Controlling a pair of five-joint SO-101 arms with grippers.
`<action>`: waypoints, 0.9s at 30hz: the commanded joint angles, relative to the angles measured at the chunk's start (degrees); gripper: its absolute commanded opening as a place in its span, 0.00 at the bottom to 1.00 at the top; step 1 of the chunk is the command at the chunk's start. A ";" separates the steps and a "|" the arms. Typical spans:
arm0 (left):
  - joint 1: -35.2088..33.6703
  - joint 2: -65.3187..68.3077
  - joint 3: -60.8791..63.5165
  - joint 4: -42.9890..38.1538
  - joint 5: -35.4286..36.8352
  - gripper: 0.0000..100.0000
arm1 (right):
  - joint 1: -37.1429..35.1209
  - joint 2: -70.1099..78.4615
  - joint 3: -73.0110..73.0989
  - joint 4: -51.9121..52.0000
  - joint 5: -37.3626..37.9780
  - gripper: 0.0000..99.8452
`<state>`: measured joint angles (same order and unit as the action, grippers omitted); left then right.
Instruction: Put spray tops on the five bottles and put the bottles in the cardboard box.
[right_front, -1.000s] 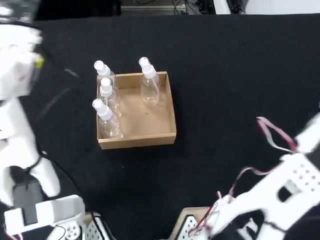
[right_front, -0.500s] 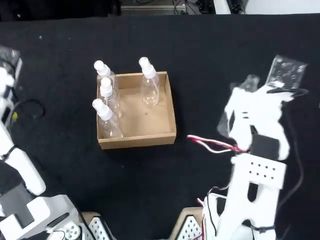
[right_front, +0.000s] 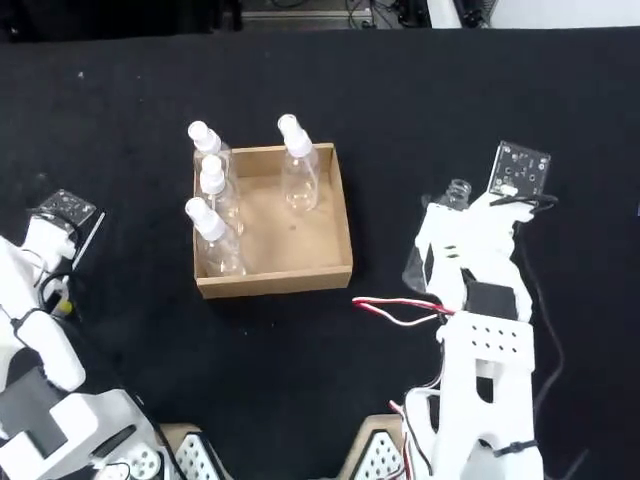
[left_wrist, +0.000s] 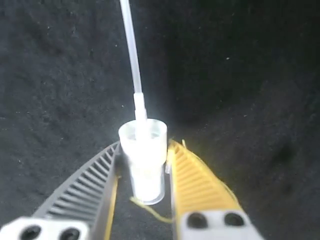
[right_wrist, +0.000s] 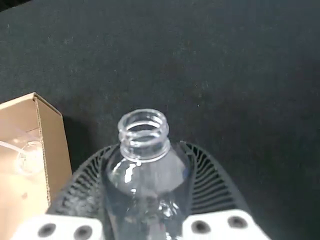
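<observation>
High view: the brown cardboard box (right_front: 343, 215) sits on the black cloth worktop (right_front: 420, 90), a little toward the left edge from the middle. Four clear plastic bottles with white spray tops stand in it. Three (right_front: 215, 190) are in a row along the wall nearer the worktop's left edge, and the fourth (right_front: 298, 168) is by the far wall. That part looks done, so you have one bottle left to finish.

The fifth clear plastic bottle (right_wrist: 143, 131) has an open, threaded neck with no top on it. The right gripper (right_wrist: 146, 155) has its jaws clenched around the bottle's shoulder and holds it over the right half of the worktop, well apart from the box.

The last white spray top (left_wrist: 143, 152), with its thin dip tube (left_wrist: 131, 55) pointing away from the wrist, is pinched at its collar between the jaws of the left gripper (left_wrist: 145, 150). That gripper is out by the left edge of the worktop, on the far side of the box from the open bottle.

My reading is that you are four fifths through. What is left is to bring top and neck together, feed the tube in and seat the collar, then set this bottle in the free space of the box.
</observation>
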<state>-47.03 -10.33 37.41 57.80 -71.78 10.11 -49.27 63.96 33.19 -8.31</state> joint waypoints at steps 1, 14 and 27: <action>-0.92 -2.29 -0.75 -1.05 -1.85 0.23 | -1.32 -1.89 -0.13 -1.85 0.00 0.01; -1.54 -1.93 -20.35 20.40 47.12 0.21 | -1.32 -1.89 -0.04 -1.76 0.00 0.01; 0.84 -1.67 -11.91 16.62 102.77 0.21 | -1.32 -1.89 -0.04 -1.49 0.00 0.01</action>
<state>-46.51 -10.33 23.96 76.62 21.76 9.76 -49.27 63.96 33.10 -8.31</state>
